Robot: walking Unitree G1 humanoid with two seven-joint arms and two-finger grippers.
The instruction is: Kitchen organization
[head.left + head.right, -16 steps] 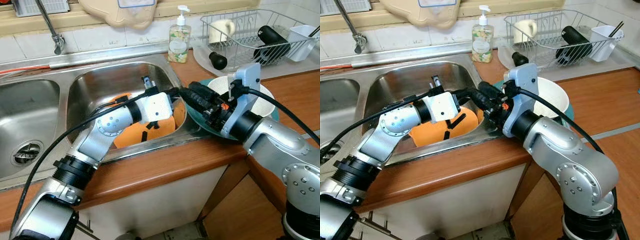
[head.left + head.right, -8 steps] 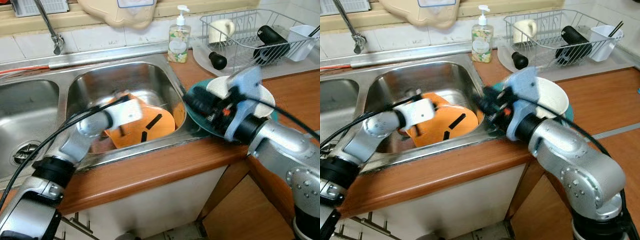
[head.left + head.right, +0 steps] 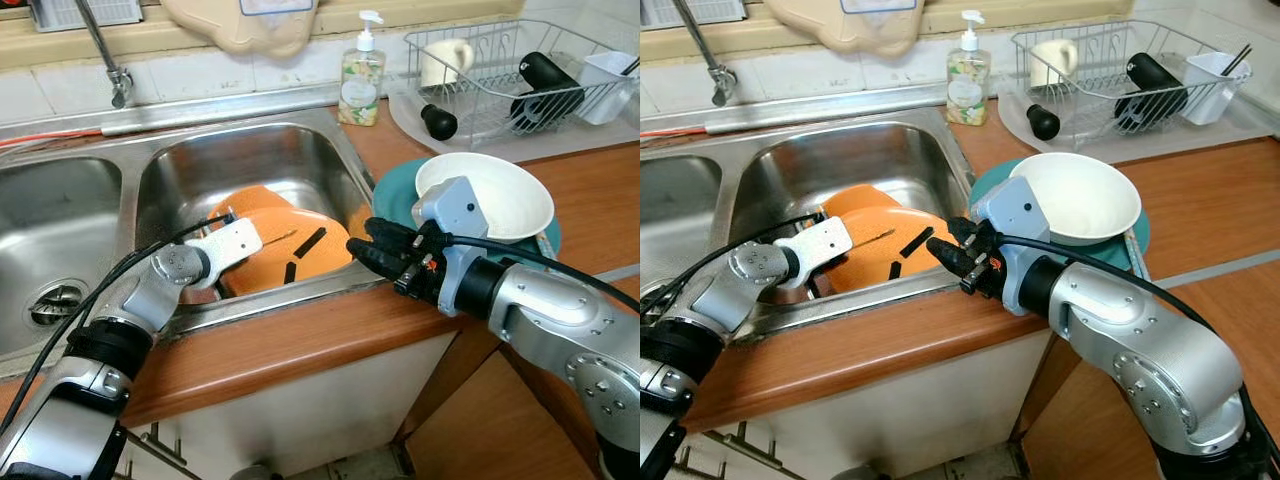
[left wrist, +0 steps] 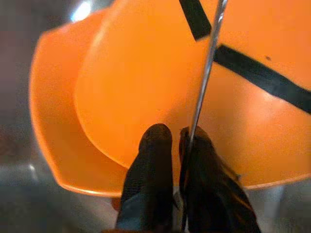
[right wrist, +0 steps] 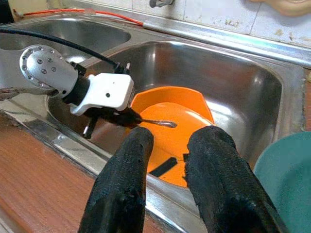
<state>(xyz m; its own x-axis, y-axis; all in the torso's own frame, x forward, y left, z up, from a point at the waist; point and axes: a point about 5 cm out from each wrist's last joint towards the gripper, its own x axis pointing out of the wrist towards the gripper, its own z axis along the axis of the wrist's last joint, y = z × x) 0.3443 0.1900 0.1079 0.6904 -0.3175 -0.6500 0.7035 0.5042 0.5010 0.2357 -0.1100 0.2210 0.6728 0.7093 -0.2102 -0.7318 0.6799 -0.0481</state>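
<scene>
Presently: left gripper point(image 4: 167, 145) in the sink point(image 3: 250, 150), fingers pinched on a thin metal utensil point(image 5: 158, 123) over orange plates point(image 3: 285, 250); right gripper point(image 3: 365, 245) slightly parted, empty, at the sink's rim; utensil likely slips.

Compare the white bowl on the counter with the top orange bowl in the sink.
The white bowl sits upright on a teal plate beside the sink; the orange bowl lies overturned inside the sink, atop another orange dish. The white bowl is plain; the orange bowl carries black strips. No pincer touches the white bowl, while the left pincer holds a thin metal utensil over the orange bowl. Both are round.
</scene>
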